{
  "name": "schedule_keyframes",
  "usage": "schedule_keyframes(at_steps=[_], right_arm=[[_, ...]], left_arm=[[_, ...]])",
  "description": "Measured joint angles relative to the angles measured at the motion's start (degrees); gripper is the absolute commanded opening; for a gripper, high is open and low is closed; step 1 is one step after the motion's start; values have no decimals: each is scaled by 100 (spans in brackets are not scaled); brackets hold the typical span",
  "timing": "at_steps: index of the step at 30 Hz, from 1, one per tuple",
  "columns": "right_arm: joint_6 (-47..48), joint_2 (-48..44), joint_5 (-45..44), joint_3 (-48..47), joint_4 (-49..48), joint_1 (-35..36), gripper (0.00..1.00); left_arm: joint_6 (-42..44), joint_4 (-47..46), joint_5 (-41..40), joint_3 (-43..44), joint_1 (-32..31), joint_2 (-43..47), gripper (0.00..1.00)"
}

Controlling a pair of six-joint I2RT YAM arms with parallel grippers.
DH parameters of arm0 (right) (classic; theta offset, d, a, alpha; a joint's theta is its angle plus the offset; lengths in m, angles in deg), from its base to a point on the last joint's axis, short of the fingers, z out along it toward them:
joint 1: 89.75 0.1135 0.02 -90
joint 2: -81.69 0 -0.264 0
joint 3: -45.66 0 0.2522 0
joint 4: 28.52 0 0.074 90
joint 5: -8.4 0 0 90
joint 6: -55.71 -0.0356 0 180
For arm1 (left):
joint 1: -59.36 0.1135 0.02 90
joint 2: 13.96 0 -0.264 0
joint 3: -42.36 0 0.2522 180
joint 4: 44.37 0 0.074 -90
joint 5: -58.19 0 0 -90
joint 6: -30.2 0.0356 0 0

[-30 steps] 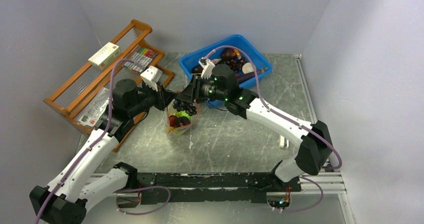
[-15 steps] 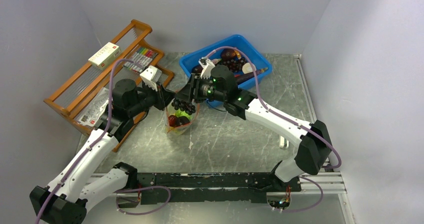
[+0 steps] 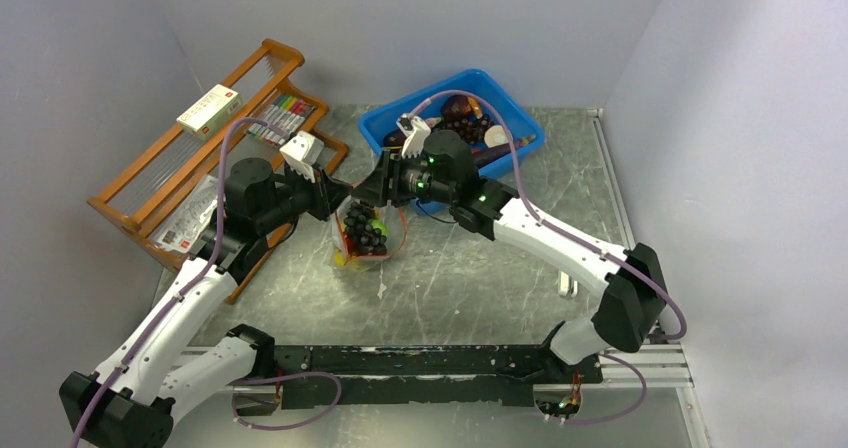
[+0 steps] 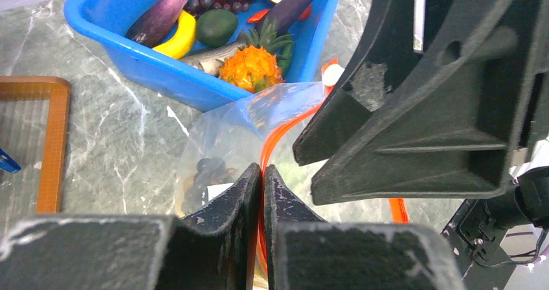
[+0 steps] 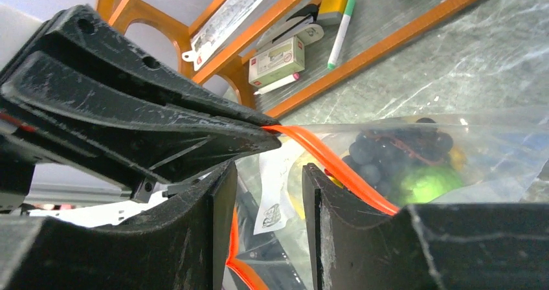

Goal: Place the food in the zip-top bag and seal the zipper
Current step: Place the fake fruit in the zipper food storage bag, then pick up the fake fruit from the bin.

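Clear floppy plastic zip-top bag (image 3: 372,253) stands mouth-up on grey tabletop (image 3: 480,278)
Left end effector (image 4: 262,170) pinches its red-orange zipper strip (image 4: 280,138); right end effector (image 5: 267,170) hovers spread just above the mouth; dark grape cluster (image 5: 388,149) inside

The clear bag (image 4: 217,131) hangs upright, its orange zipper (image 5: 336,165) unsealed. Dark grapes (image 5: 388,151) and a green ball (image 5: 422,183) sit inside.

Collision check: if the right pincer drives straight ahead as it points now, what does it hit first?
Most likely the zipper of the zip-top bag, right where the left pincer clamps it; depth unclear.
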Motion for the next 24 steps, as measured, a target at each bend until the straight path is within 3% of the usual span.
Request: schedule_keyframes(at_steps=[14, 24], right_arm=[[1244, -442, -343, -671, 341, -122, 45], [1952, -81, -1217, -704, 328, -1255, 43]], left_arm=[[20, 66, -387, 0, 0, -13, 7], [20, 107, -498, -2, 0, 9, 7]])
